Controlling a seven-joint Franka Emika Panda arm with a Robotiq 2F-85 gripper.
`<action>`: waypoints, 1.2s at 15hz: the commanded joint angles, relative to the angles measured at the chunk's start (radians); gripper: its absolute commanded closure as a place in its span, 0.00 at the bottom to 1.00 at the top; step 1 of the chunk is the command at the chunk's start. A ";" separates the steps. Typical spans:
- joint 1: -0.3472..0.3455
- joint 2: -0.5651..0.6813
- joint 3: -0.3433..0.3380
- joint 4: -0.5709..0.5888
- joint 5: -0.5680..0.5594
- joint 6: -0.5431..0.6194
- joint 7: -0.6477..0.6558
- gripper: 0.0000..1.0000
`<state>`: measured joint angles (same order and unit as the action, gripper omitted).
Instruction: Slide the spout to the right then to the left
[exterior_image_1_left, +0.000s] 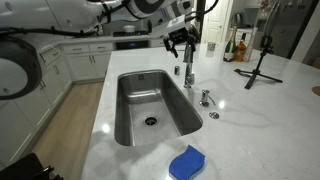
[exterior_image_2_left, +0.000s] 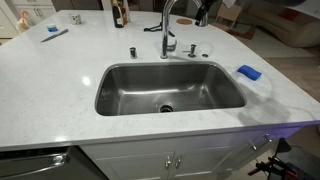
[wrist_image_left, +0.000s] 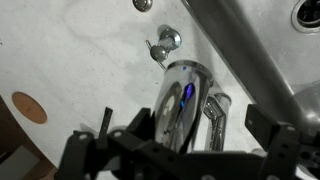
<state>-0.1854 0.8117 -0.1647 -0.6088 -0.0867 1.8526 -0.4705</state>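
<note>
Gripper spread wide at the spout, with nothing held.
In the wrist view, one gripper (wrist_image_left: 178, 118) is seen with two black fingers (wrist_image_left: 105, 125) set far apart and the rounded chrome spout (wrist_image_left: 185, 90) framed between them; contact cannot be told. The one spout (exterior_image_2_left: 166, 30), a thin glossy arched tube, is mounted at 12 o'clock of the single rectangular brushed-steel sink (exterior_image_2_left: 120, 92). Three low chrome fittings (exterior_image_2_left: 191, 49) are counted along that rim. One blue sponge (exterior_image_2_left: 249, 72) is laid at 3 o'clock on the white counter (exterior_image_2_left: 50, 95).

angled down at the sink (exterior_image_1_left: 128, 118) end-on in an exterior view, side-on in an exterior view (sink (exterior_image_2_left: 115, 95) shared, mid range); pressed close above the spout (wrist_image_left: 180, 100) from the wrist.
</note>
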 joint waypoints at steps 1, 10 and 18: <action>0.018 0.075 0.051 0.053 0.068 0.054 0.083 0.00; 0.051 0.088 0.090 0.086 0.061 0.066 0.075 0.00; 0.103 0.092 0.135 0.093 0.053 0.064 0.061 0.00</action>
<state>-0.0971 0.8247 -0.0561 -0.5282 -0.0559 1.8641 -0.4005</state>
